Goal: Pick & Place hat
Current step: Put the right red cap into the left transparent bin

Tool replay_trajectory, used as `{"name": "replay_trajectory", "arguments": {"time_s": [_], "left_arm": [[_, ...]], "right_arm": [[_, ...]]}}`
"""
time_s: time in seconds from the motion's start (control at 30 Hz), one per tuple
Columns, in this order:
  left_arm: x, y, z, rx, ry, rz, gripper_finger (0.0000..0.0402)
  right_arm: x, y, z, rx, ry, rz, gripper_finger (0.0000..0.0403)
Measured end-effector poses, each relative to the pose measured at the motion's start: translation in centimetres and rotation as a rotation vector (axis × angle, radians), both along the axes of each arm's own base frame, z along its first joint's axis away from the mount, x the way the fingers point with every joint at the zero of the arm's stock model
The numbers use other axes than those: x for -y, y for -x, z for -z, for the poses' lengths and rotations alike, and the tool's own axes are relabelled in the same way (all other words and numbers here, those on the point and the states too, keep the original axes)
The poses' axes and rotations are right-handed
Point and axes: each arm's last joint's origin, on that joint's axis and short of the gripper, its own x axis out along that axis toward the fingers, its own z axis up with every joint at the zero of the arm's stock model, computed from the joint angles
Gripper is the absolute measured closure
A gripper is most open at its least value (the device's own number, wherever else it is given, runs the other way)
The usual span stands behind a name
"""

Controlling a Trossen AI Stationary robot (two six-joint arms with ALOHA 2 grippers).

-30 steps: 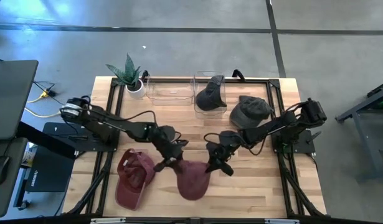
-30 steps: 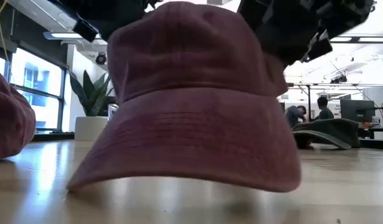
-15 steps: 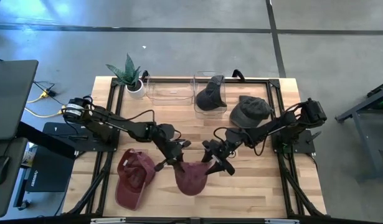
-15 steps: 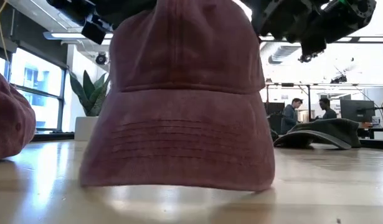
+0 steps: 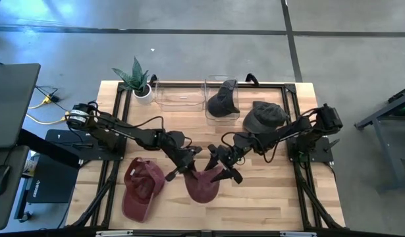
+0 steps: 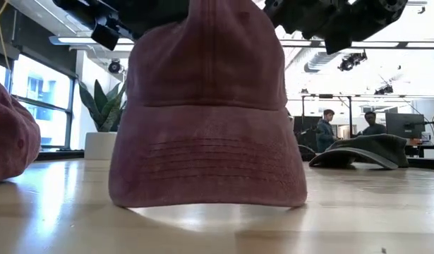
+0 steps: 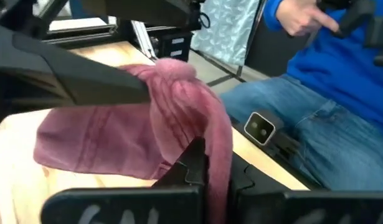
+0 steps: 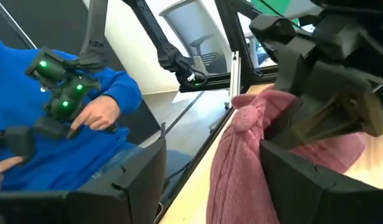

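Note:
A maroon hat (image 5: 202, 185) stands at the table's middle near the front, its brim (image 6: 208, 173) on the wood facing the near edge and its crown drawn up. My left gripper (image 5: 184, 164) is shut on the crown from the left. My right gripper (image 5: 223, 163) is open just right of it. In the right wrist view the bunched crown (image 8: 238, 155) stands between the spread fingers; I cannot tell whether they touch it. A second maroon hat (image 5: 141, 187) lies on the table to the left. My left gripper pinches a fold of the maroon hat's crown (image 7: 215, 146) between its two fingers, below the crown's gathered top (image 7: 177, 70). It comes slanting down from the table's left. The crown is pulled up and narrow, and the brim rests on the table.
An olive hat (image 5: 263, 117) lies at the back right. A dark hat (image 5: 222, 100) sits in a clear bin, next to another clear bin (image 5: 177, 95) and a potted plant (image 5: 136, 79). A person in blue (image 7: 328, 93) sits beyond the table's near edge.
My right gripper has opened, let go of the maroon hat's crown and shifted a little toward the table's left and far edge. The hat has shifted slightly, its brim still facing the near edge, and its crown now stands taller and narrower under my left gripper.

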Motion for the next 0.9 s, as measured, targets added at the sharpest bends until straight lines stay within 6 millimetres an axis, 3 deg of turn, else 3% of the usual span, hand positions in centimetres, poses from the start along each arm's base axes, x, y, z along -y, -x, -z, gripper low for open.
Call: {"name": "replay_trajectory", "arguments": {"time_s": [0.43,0.73,0.9], "left_arm": [[0.3,0.3,-0.2,-0.02,0.066,0.126,0.0399],[0.4,0.4,-0.2,-0.04,0.095,0.159,0.0399],[0.4,0.3,-0.2,-0.038,0.095,0.159,0.0399]], "right_arm": [[0.5,0.5,0.9,-0.232,-0.138,-0.257,0.0165],[-0.1,1.2,3.0,-0.412,-0.058,-0.192,0.0166],[-0.2,1.1,2.8,-0.381,-0.031,-0.189,0.0184]]}}
